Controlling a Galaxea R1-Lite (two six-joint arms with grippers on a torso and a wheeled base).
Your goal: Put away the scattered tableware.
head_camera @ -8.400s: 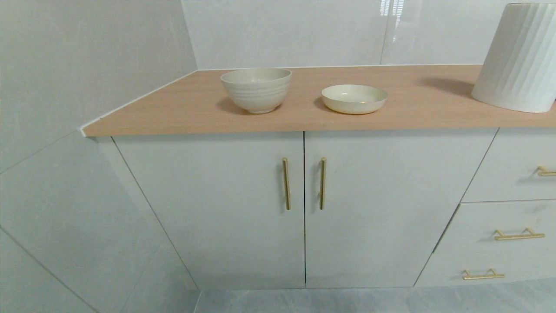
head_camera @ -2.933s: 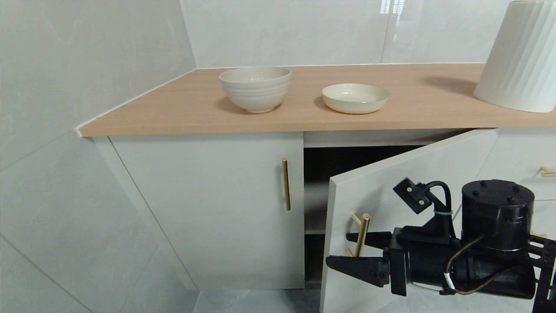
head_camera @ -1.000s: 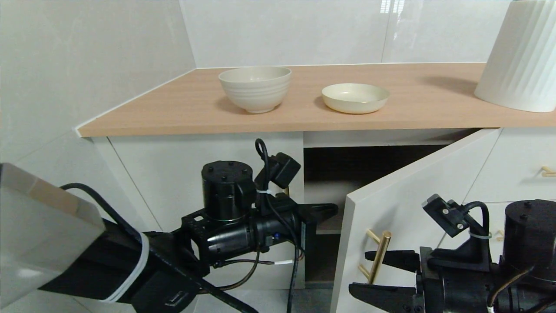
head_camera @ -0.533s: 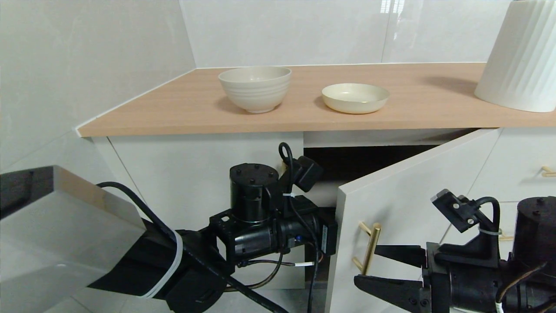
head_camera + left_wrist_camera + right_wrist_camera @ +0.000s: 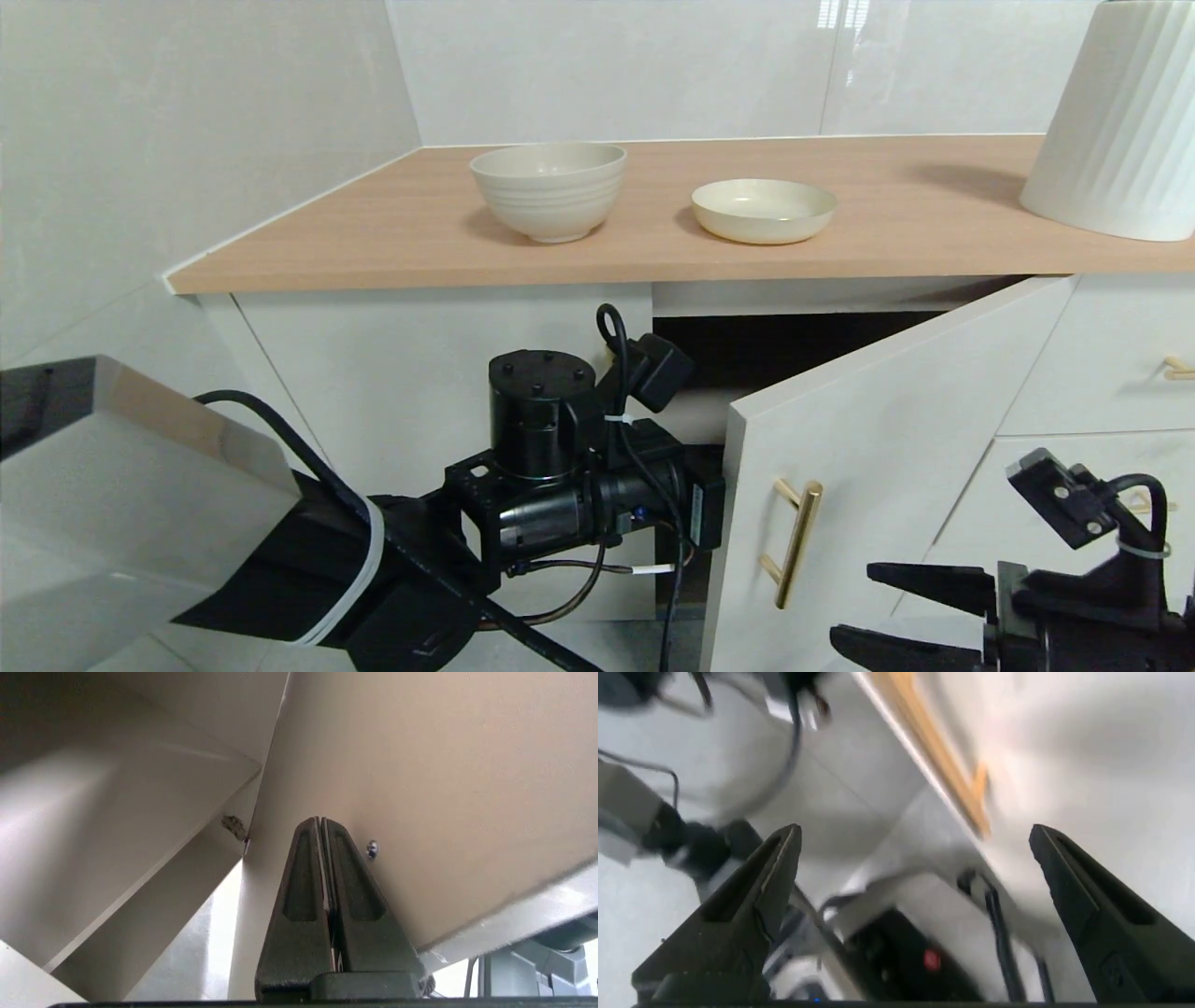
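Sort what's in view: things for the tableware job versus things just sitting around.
For the job: deep bowl; shallow dish; open cabinet door.
Just sitting there: white ribbed container; drawers; closed cabinet door.

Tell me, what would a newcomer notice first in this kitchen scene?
Probably the robot's black arms low before the white cupboard: the left gripper, shut, pokes in behind the half-open right door, and the right gripper hangs open near that door's gold handle. Above, a deep bowl and a shallow dish sit apart on the wooden counter.
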